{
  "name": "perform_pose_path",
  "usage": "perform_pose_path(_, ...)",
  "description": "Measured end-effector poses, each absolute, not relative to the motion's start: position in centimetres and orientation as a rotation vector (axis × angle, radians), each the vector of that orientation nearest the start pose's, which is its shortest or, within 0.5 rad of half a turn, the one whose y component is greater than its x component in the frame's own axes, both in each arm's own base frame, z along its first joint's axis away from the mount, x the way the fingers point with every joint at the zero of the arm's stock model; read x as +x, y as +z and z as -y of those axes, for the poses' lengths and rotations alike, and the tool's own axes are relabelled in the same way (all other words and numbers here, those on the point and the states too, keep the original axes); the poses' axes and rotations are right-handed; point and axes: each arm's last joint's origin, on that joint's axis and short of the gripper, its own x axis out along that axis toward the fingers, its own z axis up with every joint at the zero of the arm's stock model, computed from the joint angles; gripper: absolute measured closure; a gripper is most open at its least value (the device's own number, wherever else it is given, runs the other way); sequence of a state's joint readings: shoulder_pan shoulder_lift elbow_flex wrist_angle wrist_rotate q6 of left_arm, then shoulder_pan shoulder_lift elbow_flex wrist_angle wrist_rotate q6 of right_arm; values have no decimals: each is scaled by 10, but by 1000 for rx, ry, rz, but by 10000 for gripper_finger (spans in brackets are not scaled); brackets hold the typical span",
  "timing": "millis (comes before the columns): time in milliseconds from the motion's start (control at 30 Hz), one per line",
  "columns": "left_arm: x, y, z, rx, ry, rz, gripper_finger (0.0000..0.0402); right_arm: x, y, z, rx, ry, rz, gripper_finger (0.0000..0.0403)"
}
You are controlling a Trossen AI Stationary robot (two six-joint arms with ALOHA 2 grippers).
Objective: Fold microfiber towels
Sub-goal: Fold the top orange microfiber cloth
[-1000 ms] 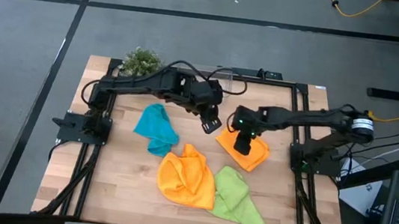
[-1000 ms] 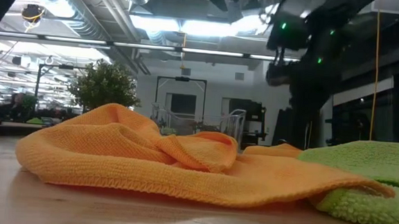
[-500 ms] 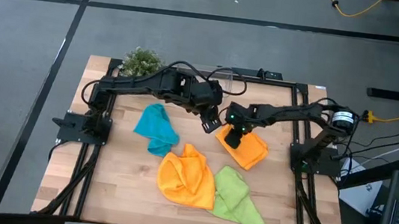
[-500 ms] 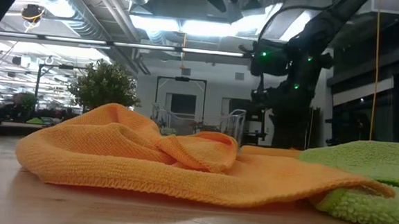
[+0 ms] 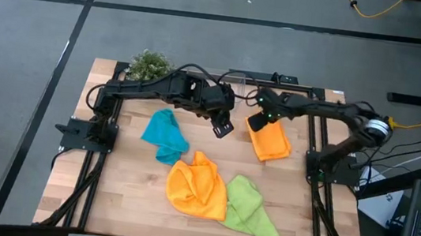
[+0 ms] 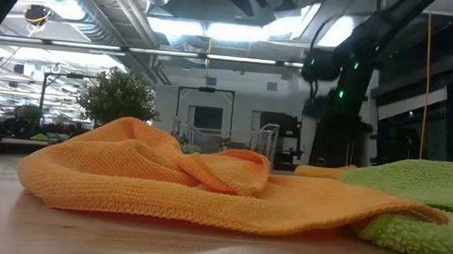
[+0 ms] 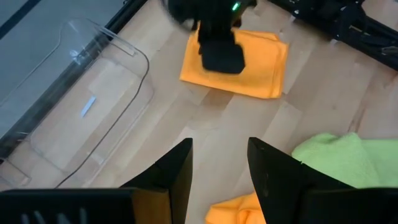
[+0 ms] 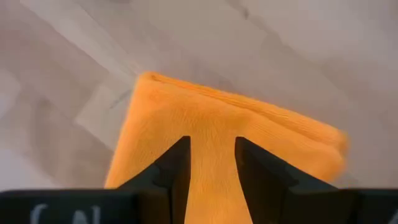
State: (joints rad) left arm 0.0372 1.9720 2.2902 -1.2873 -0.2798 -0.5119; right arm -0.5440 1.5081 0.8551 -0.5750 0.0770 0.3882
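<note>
no readable text, labels, brands or numbers on anything in view

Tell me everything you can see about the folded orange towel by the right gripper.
The folded orange towel is a fuzzy microfiber cloth folded into a neat, flat rectangle with layered edges showing at one side. It lies on the wooden table near the far right, apart from the other towels and close to the clear plastic tub. The right gripper sits on its far end, fingers slightly apart over the cloth.

The right gripper (image 5: 261,121) is displaced from the tabletop centre toward the rear edge. The folded orange towel (image 5: 270,142) is shifted with it, rearward and to the right, and is rotated.
</note>
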Motion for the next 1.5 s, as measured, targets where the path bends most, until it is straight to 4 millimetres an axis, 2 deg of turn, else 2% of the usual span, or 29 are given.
perform_pose_path(167, 390, 401, -23, -349, 529, -866, 256, 202, 213, 126, 551, -731, -1078, 274)
perform_pose_path(333, 390, 401, -21, -322, 514, -874, 256, 176, 227, 100, 429, -585, -1219, 274)
perform_pose_path(433, 391, 401, -20, -303, 503, -878, 256, 166, 218, 87, 437, -524, -1301, 274)
perform_pose_path(567, 391, 401, -19, -301, 499, -879, 256, 156, 190, 74, 547, -587, -1367, 274)
perform_pose_path(900, 391, 401, -18, -297, 498, -878, 256, 144, 135, 63, 777, -801, -1228, 274)
perform_pose_path(1000, 391, 401, -18, -297, 498, -878, 256, 144, 128, 60, 880, -804, -1163, 274)
perform_pose_path(1133, 391, 401, -18, -297, 498, -878, 256, 158, 129, 50, 990, -728, -1062, 274)
perform_pose_path(1300, 391, 401, -18, -298, 497, -877, 256, 183, 141, 34, 1077, -609, -902, 274)
perform_pose_path(1500, 392, 401, -18, -291, 492, -876, 256, 196, 157, 16, 1096, -531, -885, 274)
